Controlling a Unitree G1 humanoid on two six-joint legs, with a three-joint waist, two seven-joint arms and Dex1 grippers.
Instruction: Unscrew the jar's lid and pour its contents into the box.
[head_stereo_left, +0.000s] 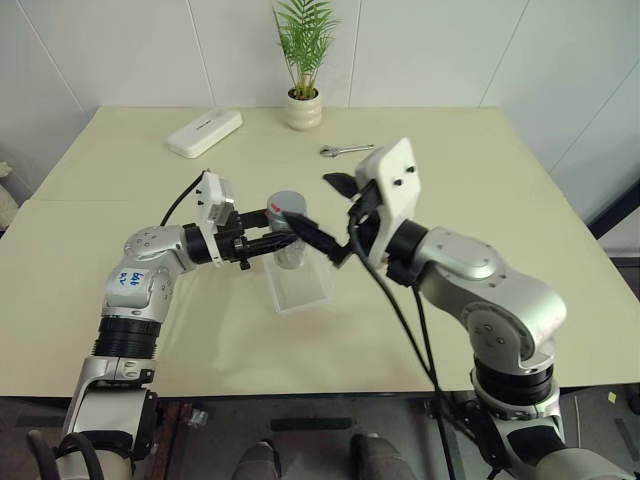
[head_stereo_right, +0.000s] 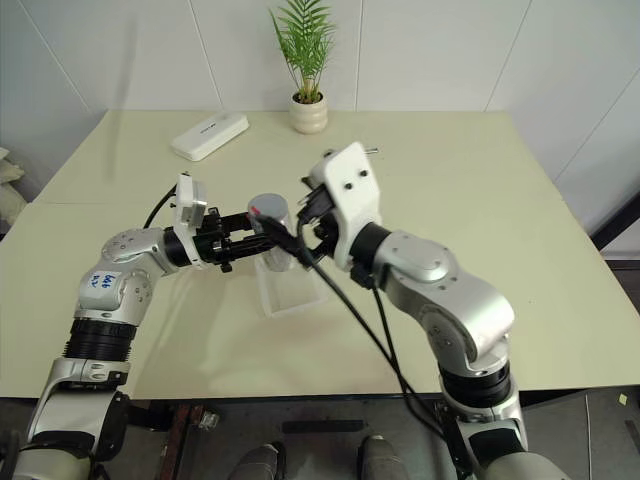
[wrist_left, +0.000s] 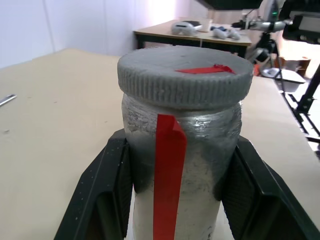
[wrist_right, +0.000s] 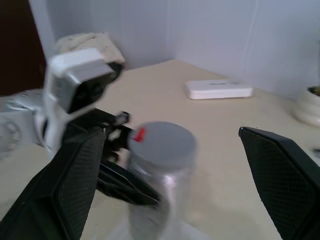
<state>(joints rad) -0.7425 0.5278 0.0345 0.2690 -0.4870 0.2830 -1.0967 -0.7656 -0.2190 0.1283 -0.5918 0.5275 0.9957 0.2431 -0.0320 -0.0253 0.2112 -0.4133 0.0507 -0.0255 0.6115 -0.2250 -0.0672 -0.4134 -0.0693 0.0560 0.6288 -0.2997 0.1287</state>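
My left gripper (head_stereo_left: 283, 240) is shut on the silvery jar (wrist_left: 200, 150), one black finger on each side below the lid. The jar stands upright, with a red strip (wrist_left: 167, 175) down its side. The grey lid (head_stereo_left: 287, 204) with a red mark sits on top of the jar. My right gripper (wrist_right: 175, 180) is open, its fingers (wrist_right: 285, 175) spread wide on either side of the lid and apart from it. The clear box (head_stereo_left: 300, 287) lies on the table just below and in front of the jar. The contents are hidden inside the jar.
A white oblong device (head_stereo_left: 204, 132) lies at the table's far left. A potted plant (head_stereo_left: 303, 108) stands at the far middle, with a metal wrench (head_stereo_left: 345, 150) to its right. The cream table (head_stereo_left: 500, 200) ends at white walls behind.
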